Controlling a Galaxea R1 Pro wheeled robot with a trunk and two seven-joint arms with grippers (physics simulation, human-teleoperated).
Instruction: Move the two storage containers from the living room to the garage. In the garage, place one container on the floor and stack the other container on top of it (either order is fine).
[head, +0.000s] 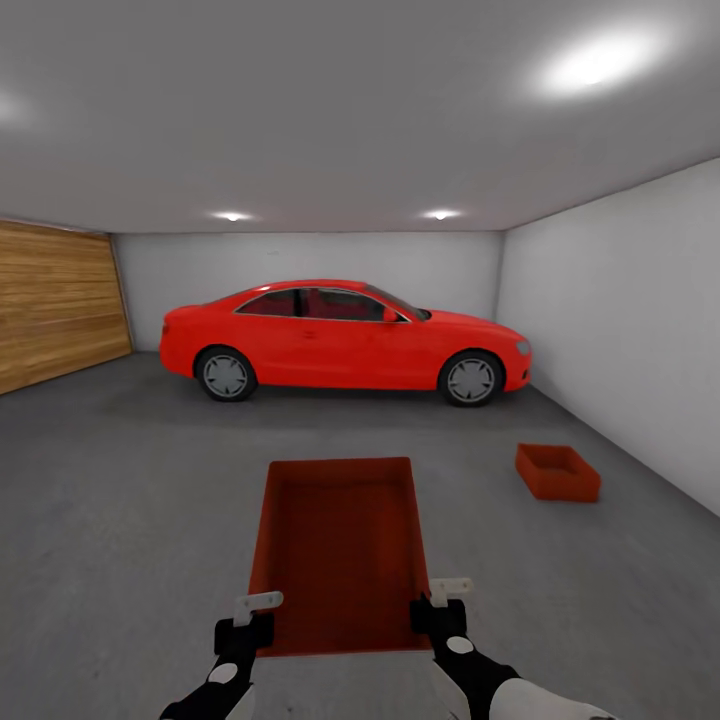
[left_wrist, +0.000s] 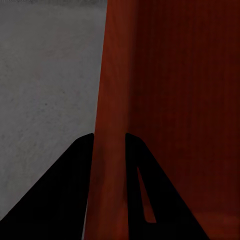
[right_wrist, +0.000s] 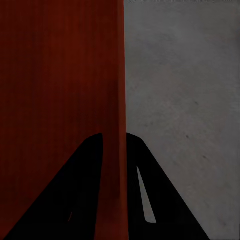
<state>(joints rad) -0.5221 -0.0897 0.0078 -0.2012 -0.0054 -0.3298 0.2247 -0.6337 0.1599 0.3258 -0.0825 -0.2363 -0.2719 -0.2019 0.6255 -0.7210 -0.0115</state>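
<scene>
Head view first: garage interior with pale grey walls, a wood-slat door at nine o'clock, and a red car (head: 345, 340) parked broadside at twelve o'clock against the far wall. Directly ahead, the carried container (head: 340, 555), an orange-red open bin, is held out in front of the robot with its long axis pointing away toward the car. The left gripper (head: 250, 620) clamps the near end of its left wall and the right gripper (head: 442, 603) clamps the near end of its right wall, so both arms share the load evenly. The second container (head: 557, 472) sits on the dark grey floor (head: 120, 500) at about two o'clock, near the right wall and well apart from the carried one. It is turned at a slant, so its long axis does not line up with the carried bin's. By my judgement the coming move needs a turn to the right and an advance; the right arm is the nearer one.

Left wrist view: two dark fingers (left_wrist: 60, 200) straddle a thin orange-red wall, one on each side, pinching it. Rough grey concrete lies beyond at nine o'clock.

Right wrist view: the same arrangement mirrored, dark fingers (right_wrist: 170, 200) closed on the bin's wall, with grey concrete at three o'clock.
</scene>
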